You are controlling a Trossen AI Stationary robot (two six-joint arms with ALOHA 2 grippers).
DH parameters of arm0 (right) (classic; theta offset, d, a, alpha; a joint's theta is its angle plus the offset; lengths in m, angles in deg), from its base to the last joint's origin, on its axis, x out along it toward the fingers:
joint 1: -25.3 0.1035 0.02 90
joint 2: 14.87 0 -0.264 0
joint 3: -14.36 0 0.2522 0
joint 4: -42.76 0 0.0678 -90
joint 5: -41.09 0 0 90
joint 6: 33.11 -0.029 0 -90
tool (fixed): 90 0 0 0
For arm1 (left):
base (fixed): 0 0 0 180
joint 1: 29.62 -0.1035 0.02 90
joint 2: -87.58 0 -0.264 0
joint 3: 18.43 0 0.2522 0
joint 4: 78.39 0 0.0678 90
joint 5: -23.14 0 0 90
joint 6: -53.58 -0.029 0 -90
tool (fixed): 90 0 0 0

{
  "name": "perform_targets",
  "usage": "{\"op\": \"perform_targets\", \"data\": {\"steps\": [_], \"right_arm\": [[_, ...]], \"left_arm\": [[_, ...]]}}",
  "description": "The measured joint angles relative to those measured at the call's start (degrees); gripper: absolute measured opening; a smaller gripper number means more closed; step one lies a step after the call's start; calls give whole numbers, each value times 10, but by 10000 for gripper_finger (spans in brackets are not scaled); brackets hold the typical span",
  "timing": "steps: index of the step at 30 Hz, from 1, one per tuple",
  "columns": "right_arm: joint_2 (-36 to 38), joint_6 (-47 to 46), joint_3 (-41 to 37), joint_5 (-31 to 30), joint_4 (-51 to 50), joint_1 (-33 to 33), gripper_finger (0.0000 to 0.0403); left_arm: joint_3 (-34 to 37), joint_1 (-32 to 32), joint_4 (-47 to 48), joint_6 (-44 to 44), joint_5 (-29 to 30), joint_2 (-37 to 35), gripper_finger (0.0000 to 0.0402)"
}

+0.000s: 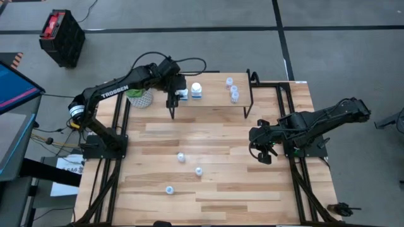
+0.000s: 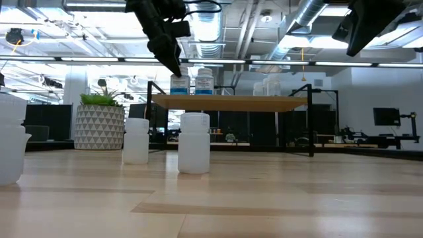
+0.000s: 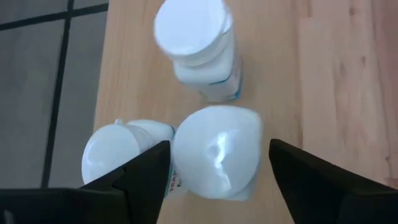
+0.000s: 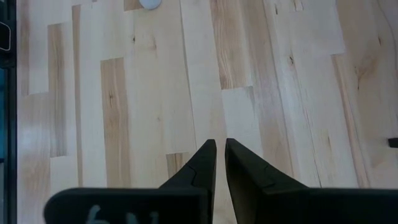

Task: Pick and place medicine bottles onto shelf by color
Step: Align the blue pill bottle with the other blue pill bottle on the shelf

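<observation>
Nearest the camera: the left gripper [image 3: 214, 180] hangs over the shelf's left end, fingers spread wide either side of a white bottle [image 3: 216, 152] that stands on the board; nothing is clamped.
Table [image 1: 214, 189]: wood planks; 3 small pale bottles [image 1: 181, 157] stand loose on its near middle, well apart from the shelf.
Shelf [image 1: 214, 101]: small raised board at the far edge; 3 white bottles crowd its left end, 3 pale ones [image 1: 234, 92] sit toward its right.
Right gripper [image 1: 264, 154]: parked well above bare table at the right, fingers shut, holding nothing.
Plant pot [image 1: 140, 98]: just beside the shelf's left end, near the left arm's path.
Handling: the bottles look light, rigid and smooth, so likely easy to tip; a grip across the body below the cap seems safest.
Obstacle: the neighbouring white bottles [image 3: 199, 50] stand close, 1 touching, so a careless lift could topple them.
</observation>
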Motion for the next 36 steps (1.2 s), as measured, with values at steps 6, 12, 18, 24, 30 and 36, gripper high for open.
{"op": "perform_targets", "data": {"steps": [6,12,18,24,30,36], "right_arm": [[0,0,0,0,0,0,59],[0,-1,0,0,0,0,59],[0,-1,0,0,0,0,59],[0,-1,0,0,1,0,59],[0,-1,0,0,1,0,59],[0,0,0,0,0,0,59]], "left_arm": [[-15,6,12,1,4,-3,275],[-74,24,19,2,3,-3,275],[-102,45,-5,24,-3,-4,275],[-103,59,-39,20,4,24,275],[-103,61,-36,25,-10,40,275],[-103,78,-29,37,-9,40,275]]}}
